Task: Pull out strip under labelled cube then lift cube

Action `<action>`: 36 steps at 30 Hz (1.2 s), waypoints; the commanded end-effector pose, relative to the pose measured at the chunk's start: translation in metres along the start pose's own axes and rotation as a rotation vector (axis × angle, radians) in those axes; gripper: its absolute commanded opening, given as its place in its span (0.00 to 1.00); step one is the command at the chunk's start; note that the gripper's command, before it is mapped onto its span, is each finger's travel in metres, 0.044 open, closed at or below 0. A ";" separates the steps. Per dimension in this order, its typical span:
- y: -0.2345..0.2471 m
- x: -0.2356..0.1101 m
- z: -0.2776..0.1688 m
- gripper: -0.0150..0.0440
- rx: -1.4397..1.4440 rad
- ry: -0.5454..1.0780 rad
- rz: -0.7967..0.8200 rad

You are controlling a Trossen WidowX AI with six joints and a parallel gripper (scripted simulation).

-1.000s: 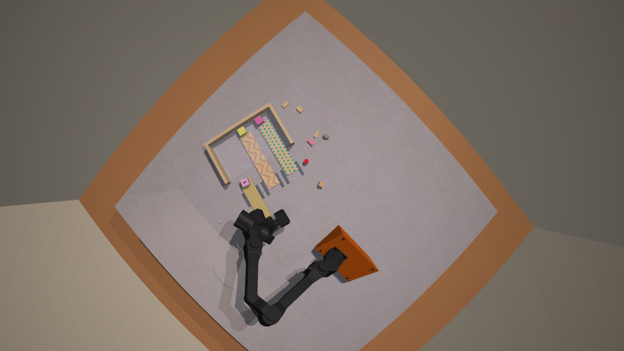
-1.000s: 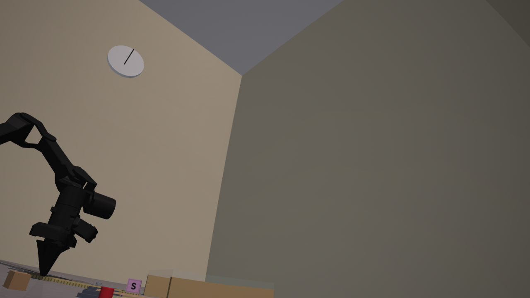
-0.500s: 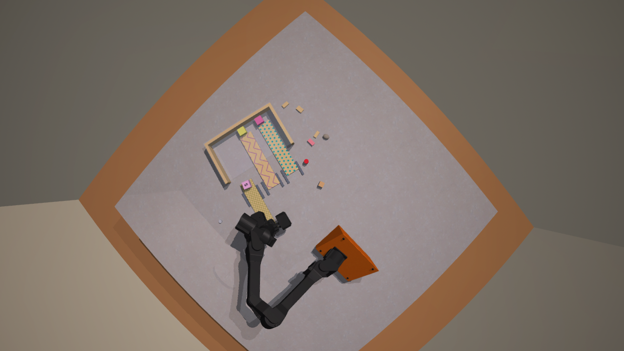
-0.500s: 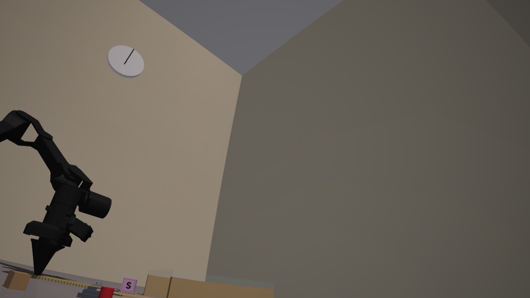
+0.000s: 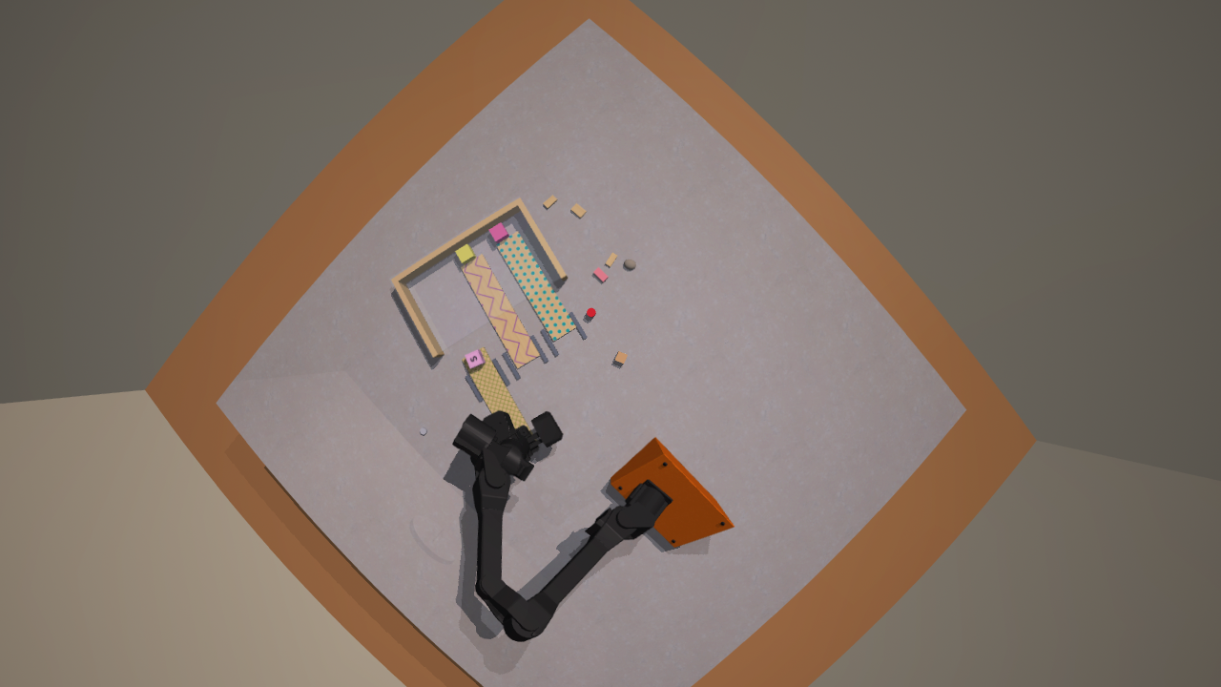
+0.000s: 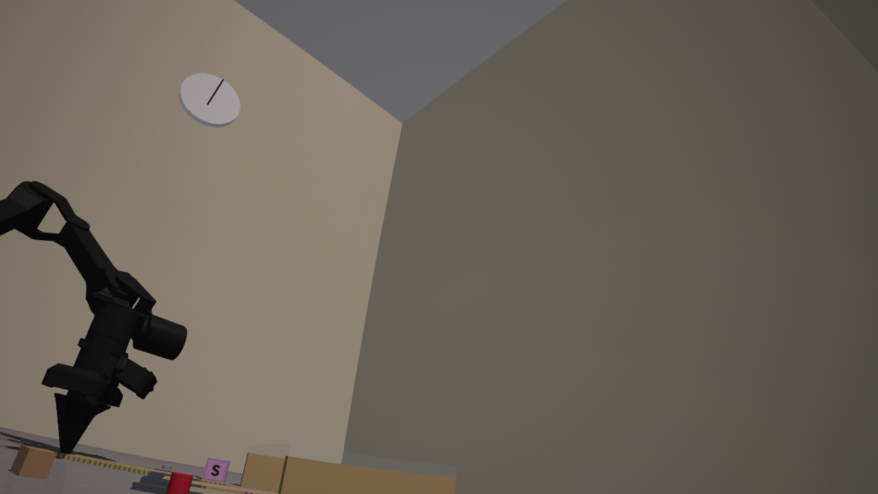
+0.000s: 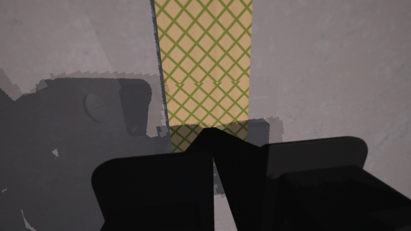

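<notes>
The pink cube labelled S rests on the far end of the tan strip with green lattice. The strip lies drawn out of the wooden pen, with the cube at the pen's open mouth. My gripper is shut, and its tips press straight down on the strip's near end. In the overhead view the wrist hides the fingertips. The cube is out of the wrist view.
In the pen lie a zigzag strip with a yellow cube and a dotted strip with a pink cube. A red cylinder, small tan blocks and a grey ball lie right of it. The orange arm base stands near.
</notes>
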State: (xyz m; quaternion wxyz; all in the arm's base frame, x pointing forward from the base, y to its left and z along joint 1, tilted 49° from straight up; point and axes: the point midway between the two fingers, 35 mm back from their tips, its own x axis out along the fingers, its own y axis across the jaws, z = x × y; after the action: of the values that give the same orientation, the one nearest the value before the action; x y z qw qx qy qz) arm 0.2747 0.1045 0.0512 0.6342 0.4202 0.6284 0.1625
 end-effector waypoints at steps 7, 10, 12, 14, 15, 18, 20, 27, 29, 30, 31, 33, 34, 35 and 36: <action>0.000 -0.006 0.001 0.25 0.001 0.004 -0.003; 0.000 -0.035 0.003 0.25 0.007 0.023 -0.009; 0.000 -0.042 0.002 0.25 0.008 0.028 -0.008; 0.000 -0.042 0.002 0.25 0.008 0.028 -0.008; 0.000 -0.042 0.002 0.25 0.008 0.028 -0.008; 0.000 -0.040 0.016 0.39 0.072 0.027 -0.009; 0.000 -0.041 0.026 0.48 0.104 0.026 -0.009; 0.000 -0.044 0.054 0.79 0.108 0.026 -0.010; 0.000 -0.045 0.062 0.88 0.107 0.025 -0.010; 0.000 -0.046 0.066 0.92 0.107 0.025 -0.010; 0.000 -0.046 0.070 0.97 0.107 0.025 -0.010; 0.000 -0.047 0.078 1.00 0.107 0.025 -0.010; 0.000 -0.048 0.082 1.00 0.107 0.025 -0.010; 0.000 -0.048 0.086 1.00 0.107 0.025 -0.010; 0.000 -0.048 0.091 1.00 0.106 0.024 -0.010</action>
State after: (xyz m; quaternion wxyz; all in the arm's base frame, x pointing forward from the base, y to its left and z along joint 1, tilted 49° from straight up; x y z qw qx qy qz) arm 0.3417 0.0434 0.0718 0.6044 0.4489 0.6454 0.1292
